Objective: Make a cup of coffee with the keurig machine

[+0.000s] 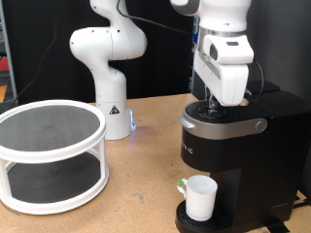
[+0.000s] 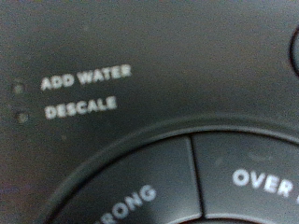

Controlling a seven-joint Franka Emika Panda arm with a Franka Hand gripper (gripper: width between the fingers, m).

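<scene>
Cup [image 1: 200, 197] seen standing upright on keurig machine [image 1: 243, 146] drip base, under spout. Gripper [image 1: 216, 105] pressed down at machine top (fingers hidden, state cannot be told). White two-tier rack [image 1: 51, 155] placed at exterior view's left.

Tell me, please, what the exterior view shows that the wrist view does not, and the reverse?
Only the exterior view shows the whole scene: the white cup standing on the drip base of the keurig machine, the robot's hand pressed down onto the machine's top, a white two-tier round rack at the exterior view's left, and the wooden table. Only the wrist view shows the top panel lettering: ADD WATER, DESCALE, and parts of the STRONG and OVER ICE buttons. Both show the machine's black top. The gripper fingers are not visible in either.
</scene>
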